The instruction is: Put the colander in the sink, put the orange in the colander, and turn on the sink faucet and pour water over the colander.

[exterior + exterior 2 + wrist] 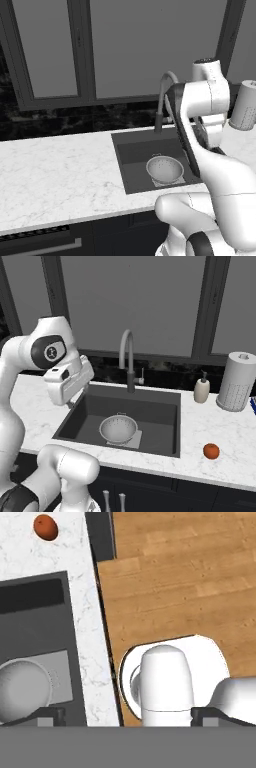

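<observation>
The perforated silver colander [118, 429] sits upright in the sink [165, 423], the orange [211, 451] lies on the counter right of the sink, and the gripper [128, 714] is spread wide, holding nothing.

Tall grey windows [132, 301] back a white marble counter [55, 175]; wooden plank floor [180, 577] lies below.

White arm [60, 378] (dark joints)

The colander [118, 429] sits in the sink [160, 426], near its front. The sink faucet [129, 358] stands behind. The orange [211, 451] lies on the counter [220, 426], right of the sink.
</observation>
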You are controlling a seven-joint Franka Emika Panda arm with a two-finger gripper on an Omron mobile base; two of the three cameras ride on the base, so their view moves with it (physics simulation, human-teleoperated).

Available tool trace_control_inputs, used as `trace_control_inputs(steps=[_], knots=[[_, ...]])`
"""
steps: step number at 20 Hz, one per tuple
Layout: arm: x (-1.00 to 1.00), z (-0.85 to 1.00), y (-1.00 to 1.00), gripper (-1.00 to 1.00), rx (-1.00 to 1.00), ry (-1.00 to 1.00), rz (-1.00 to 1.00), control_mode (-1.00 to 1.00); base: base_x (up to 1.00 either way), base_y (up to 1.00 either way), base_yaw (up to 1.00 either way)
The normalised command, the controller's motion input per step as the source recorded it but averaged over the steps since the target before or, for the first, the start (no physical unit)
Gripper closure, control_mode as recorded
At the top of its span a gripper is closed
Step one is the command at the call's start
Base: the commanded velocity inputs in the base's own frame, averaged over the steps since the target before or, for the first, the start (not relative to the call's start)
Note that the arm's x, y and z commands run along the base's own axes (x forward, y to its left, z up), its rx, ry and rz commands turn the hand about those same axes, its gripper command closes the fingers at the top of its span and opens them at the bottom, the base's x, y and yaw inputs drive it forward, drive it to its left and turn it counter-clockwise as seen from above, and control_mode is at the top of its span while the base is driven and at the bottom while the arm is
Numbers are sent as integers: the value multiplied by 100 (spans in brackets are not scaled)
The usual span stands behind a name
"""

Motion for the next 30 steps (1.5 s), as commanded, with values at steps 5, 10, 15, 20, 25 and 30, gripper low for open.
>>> trace_control_inputs(steps=[5,10,15,20,25,30], knots=[[-97,24,-100,-100,0,-7,46,-100,0,0,0],[-66,0,-100,-100,0,0,51,-100,0,0,0],[-10,-1,-100,-100,0,0,46,-100,0,0,0],[33,-3,-100,-100,0,0,33,-100,0,0,0],[30,-46,-84,-100,0,1,32,-100,0,0,0],[42,-71,-49,-100,0,0,31,-100,0,0,0]])
